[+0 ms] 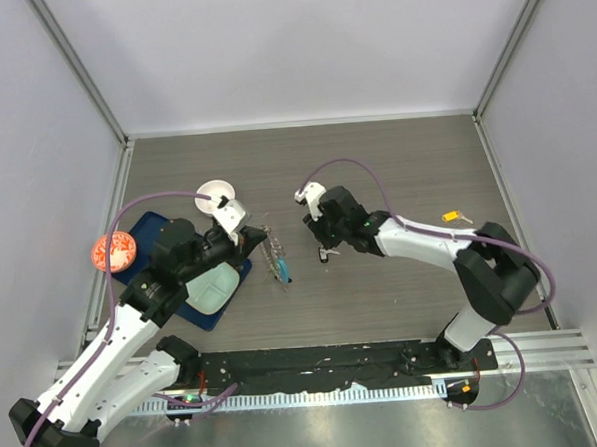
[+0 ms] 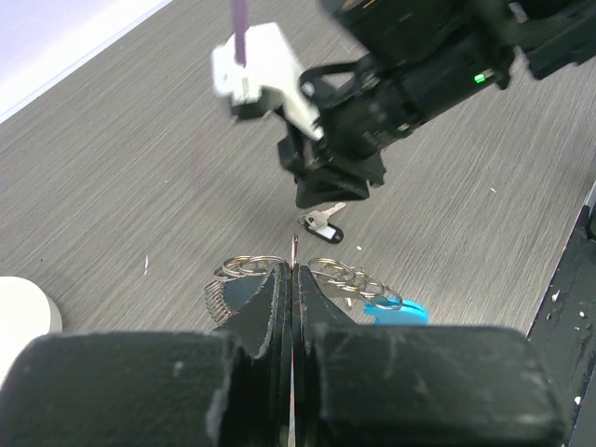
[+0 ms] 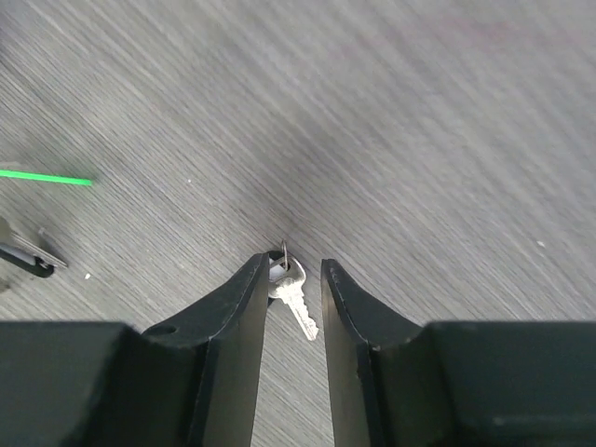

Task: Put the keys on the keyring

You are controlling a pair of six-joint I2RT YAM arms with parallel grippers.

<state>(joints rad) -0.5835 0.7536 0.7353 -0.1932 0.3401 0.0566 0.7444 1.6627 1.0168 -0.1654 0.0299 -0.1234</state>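
In the middle of the grey surface (image 1: 396,168) is the keyring (image 1: 277,257), with its bright blue tag (image 1: 284,276) at the near end. The left jaws are shut tight on a thin wire of the keyring. In the left wrist view, little silver rings (image 2: 346,274) spread out on both sides of them. Just to the right of the keyring, but not touching it, a tiny silver key (image 2: 323,224) with a black head lies flat on the surface. The right arm (image 1: 420,239) reaches in from the right, and the right jaws hang right over this key. They are only a little way apart. In the right wrist view the key sits in the gap between them, and neither side seems to press on it. On the left side of the surface there is a blue tray (image 1: 144,237) with a pale green thing (image 1: 212,286) on it. An orange round thing (image 1: 113,251) sits at the tray's left edge. A white bowl (image 1: 217,195) stands just past the tray on the far side. A small yellow thing (image 1: 456,216) lies well apart on the right.
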